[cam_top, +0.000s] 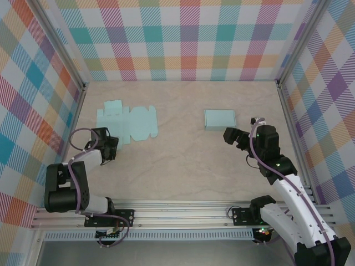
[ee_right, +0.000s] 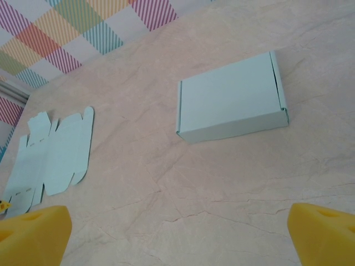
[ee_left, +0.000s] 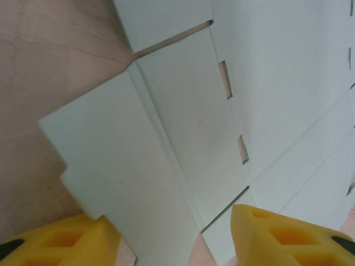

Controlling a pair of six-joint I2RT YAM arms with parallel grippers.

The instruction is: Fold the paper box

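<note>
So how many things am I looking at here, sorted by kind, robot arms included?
Flat unfolded box sheet: 1
Folded box: 1
Robot arms: 2, left arm and right arm
Total: 4

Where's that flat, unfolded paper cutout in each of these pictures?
Top external: cutout left of centre, just beyond the left gripper.
Left wrist: cutout across most of the picture.
Right wrist: cutout at far left.
Shared landmark: beige tabletop.
</note>
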